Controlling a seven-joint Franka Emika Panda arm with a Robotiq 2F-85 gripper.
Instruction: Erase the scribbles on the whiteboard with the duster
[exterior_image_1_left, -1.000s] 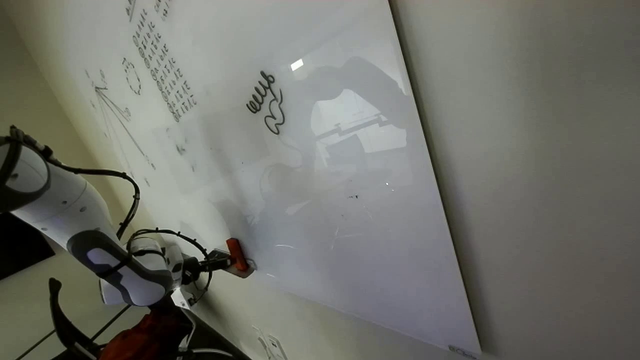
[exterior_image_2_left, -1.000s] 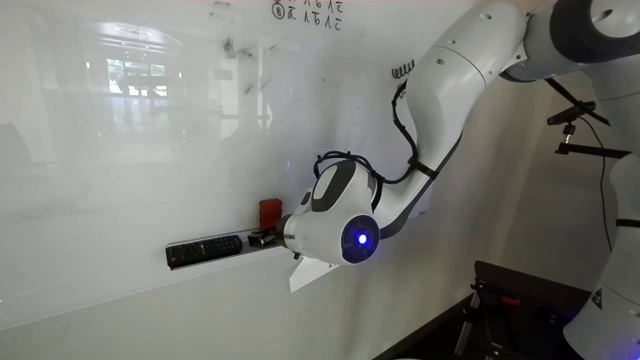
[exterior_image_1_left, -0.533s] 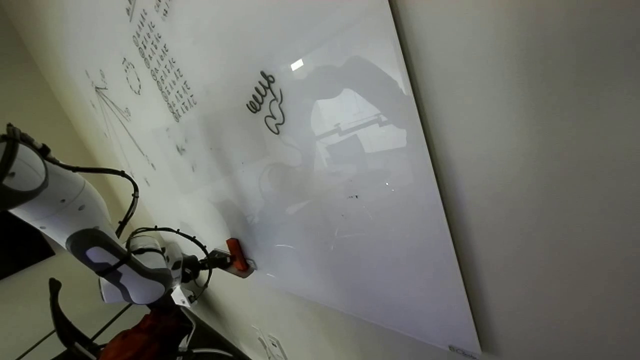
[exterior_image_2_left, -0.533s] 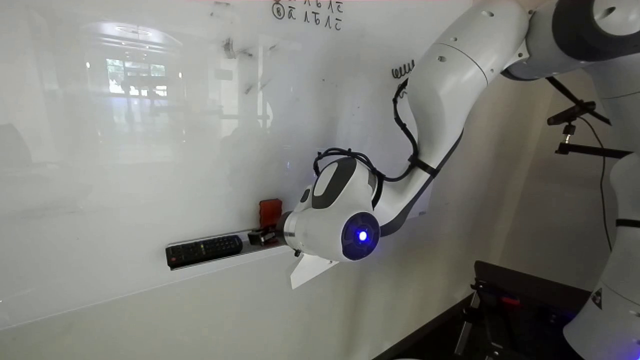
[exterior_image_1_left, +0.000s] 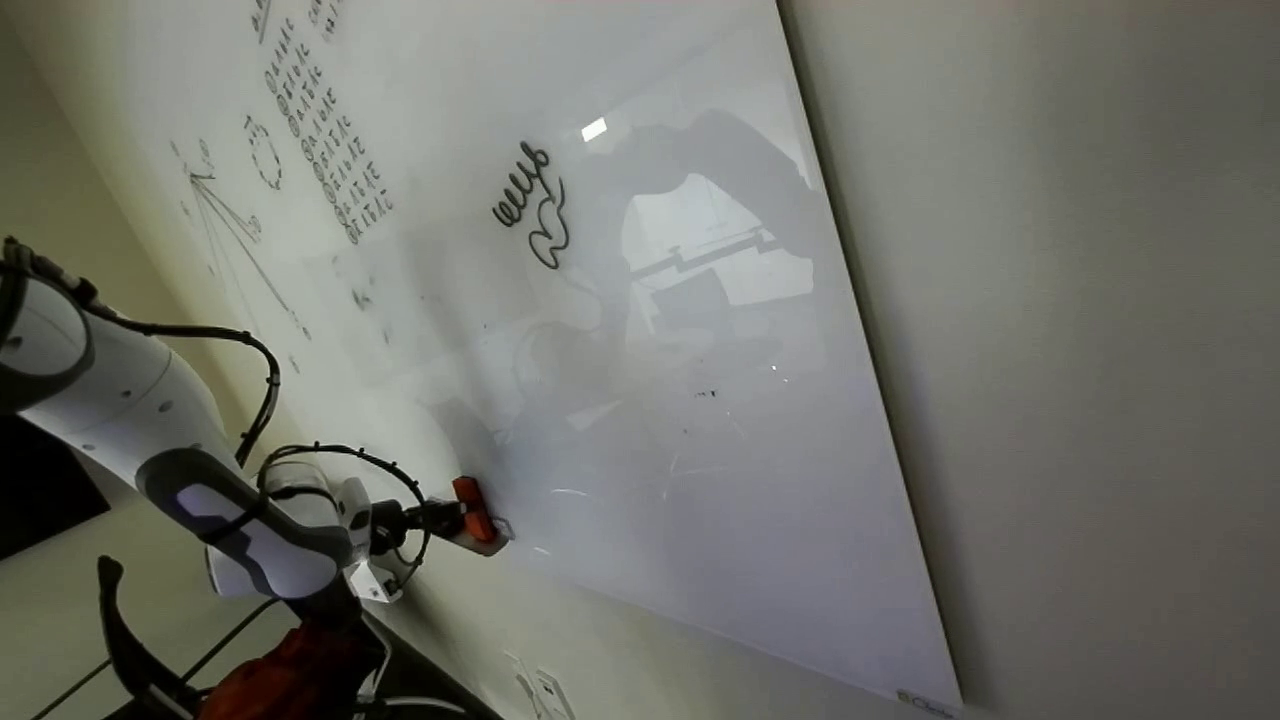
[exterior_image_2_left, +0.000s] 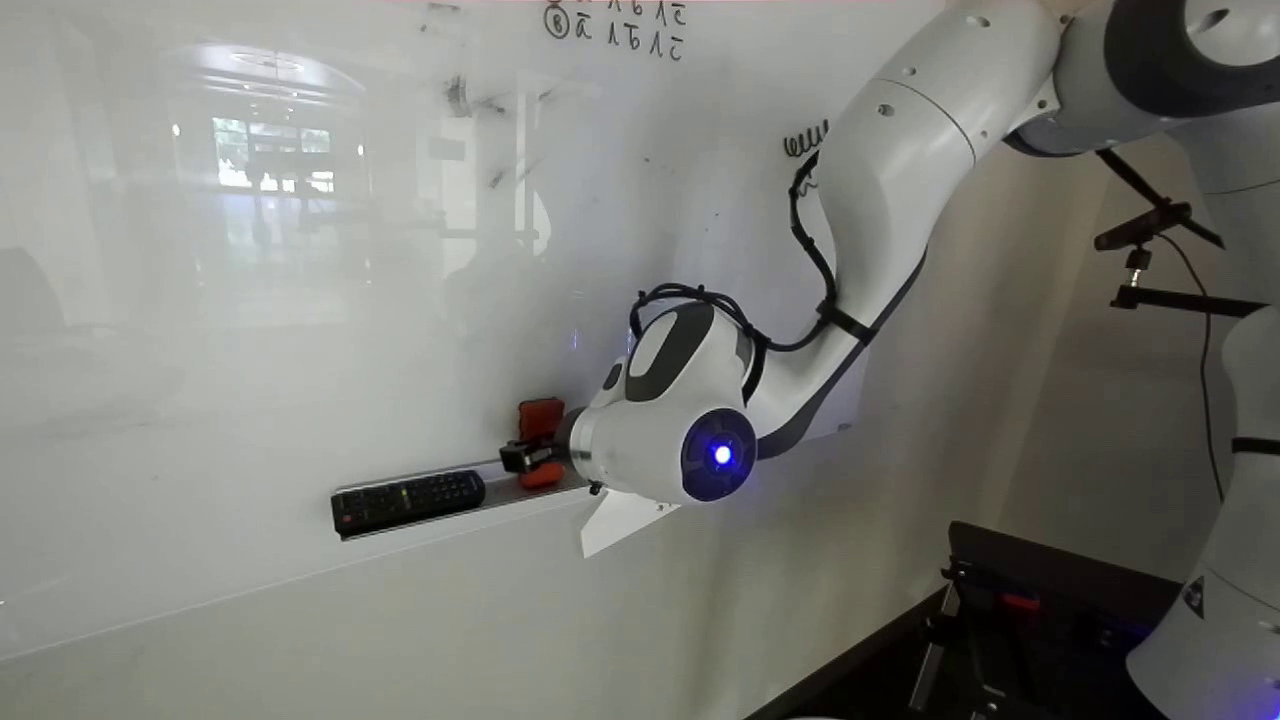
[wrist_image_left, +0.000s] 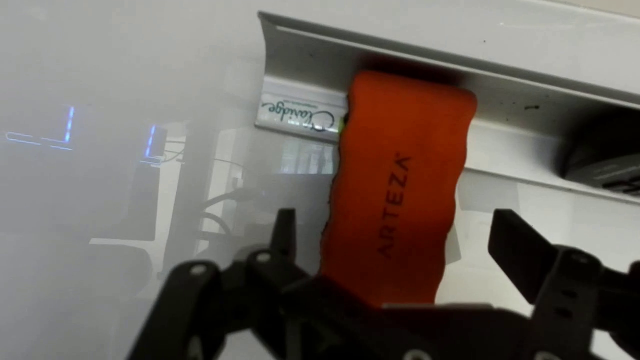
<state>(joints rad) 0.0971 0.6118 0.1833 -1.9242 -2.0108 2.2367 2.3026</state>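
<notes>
The duster (wrist_image_left: 400, 150), an orange block marked ARTEZA, stands upright in the tray against the whiteboard (wrist_image_left: 75, 210). It shows in both exterior views (exterior_image_1_left: 474, 505) (exterior_image_2_left: 541, 412). My gripper (wrist_image_left: 395, 222) is open, with one finger on each side of the duster and a visible gap on both sides. In both exterior views the gripper (exterior_image_1_left: 440, 518) (exterior_image_2_left: 528, 456) is at the duster, partly covering its middle. The black scribbles (exterior_image_1_left: 535, 200) are on the board well above. In an exterior view the arm hides part of the scribbles (exterior_image_2_left: 806, 140).
The metal tray (wrist_image_left: 310, 62) runs along the board's lower edge. A black remote (exterior_image_2_left: 408, 502) lies in it beside the duster; a dark object (wrist_image_left: 605, 155) shows there in the wrist view. Columns of small writing (exterior_image_1_left: 330, 140) and circle sketches (exterior_image_1_left: 265, 155) are elsewhere on the board.
My gripper has risen slightly along the duster, from near its lower end to about its middle. The duster's lower end now shows beneath the gripper. The duster and remote have not moved.
</notes>
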